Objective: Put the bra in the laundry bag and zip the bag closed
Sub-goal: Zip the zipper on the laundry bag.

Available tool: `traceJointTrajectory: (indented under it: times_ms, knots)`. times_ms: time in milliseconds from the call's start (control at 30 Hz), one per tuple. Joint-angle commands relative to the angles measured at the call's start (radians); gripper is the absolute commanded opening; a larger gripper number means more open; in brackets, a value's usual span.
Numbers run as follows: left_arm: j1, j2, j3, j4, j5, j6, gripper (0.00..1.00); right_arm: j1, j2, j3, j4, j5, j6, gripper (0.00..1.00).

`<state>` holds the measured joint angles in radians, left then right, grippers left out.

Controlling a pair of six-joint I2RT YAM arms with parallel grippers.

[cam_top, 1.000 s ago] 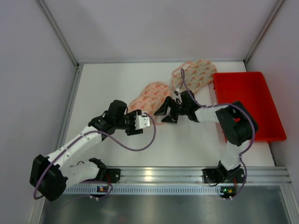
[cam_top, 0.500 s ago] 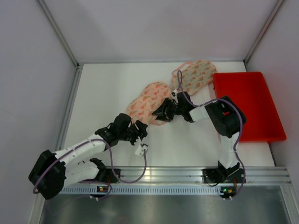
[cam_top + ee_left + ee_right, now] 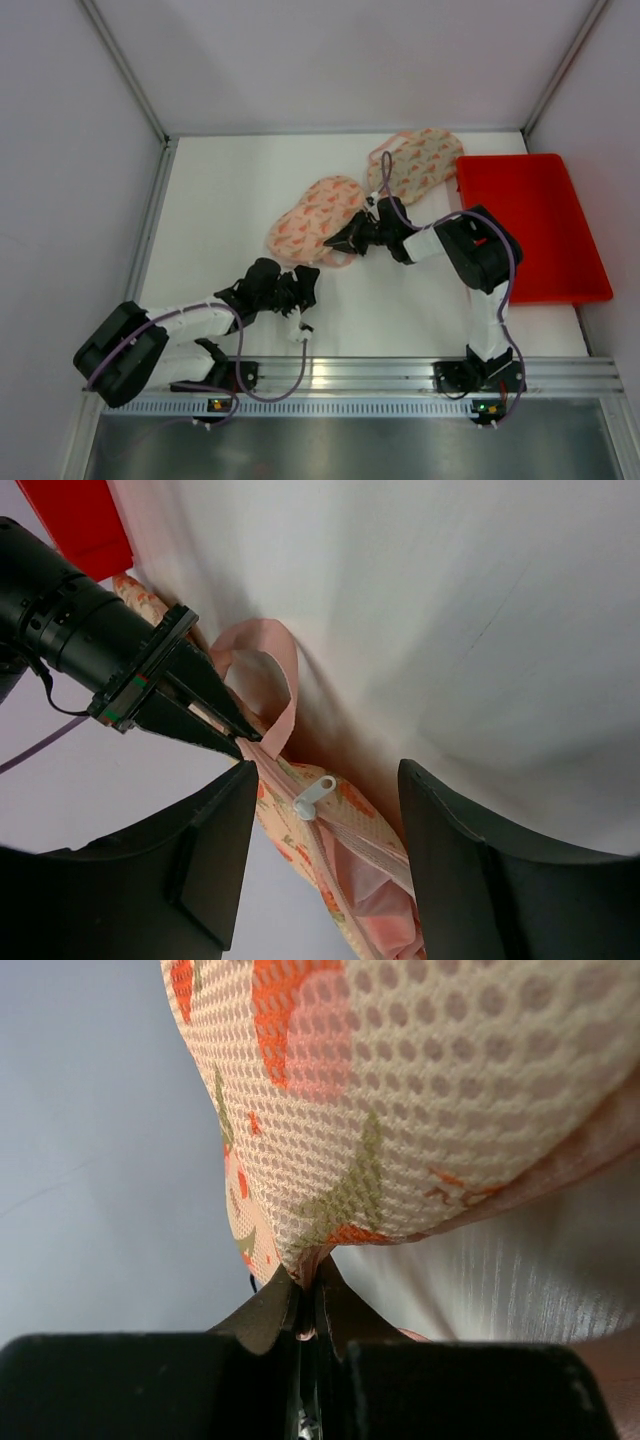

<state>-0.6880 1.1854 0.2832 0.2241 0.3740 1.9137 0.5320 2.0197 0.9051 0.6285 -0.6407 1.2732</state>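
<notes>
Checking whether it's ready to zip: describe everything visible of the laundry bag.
The laundry bag is peach mesh printed with orange and green shapes, pink-trimmed, with a pink loop. It lies on the white table in two rounded lobes, its zipper gaping beside the white pull. The right gripper is shut on its edge; the open left gripper hovers clear.

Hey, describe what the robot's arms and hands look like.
The left arm and right arm have white links and bulky black joints, each trailed by a looping purple cable. The left hand and right hand are black, with two tapered fingers each.
</notes>
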Motion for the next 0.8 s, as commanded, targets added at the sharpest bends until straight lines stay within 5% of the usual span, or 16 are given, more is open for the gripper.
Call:
traceJointTrajectory:
  times_ms: [0, 767]
  knots:
    - [-0.002, 0.042, -0.018, 0.208, -0.015, 0.024, 0.64, 0.022, 0.007, 0.006, 0.086, -0.004, 0.04, 0.0]
    - [0.005, 0.146, -0.036, 0.354, -0.07, 0.005, 0.52, 0.054, 0.007, -0.031, 0.094, 0.012, 0.11, 0.0]
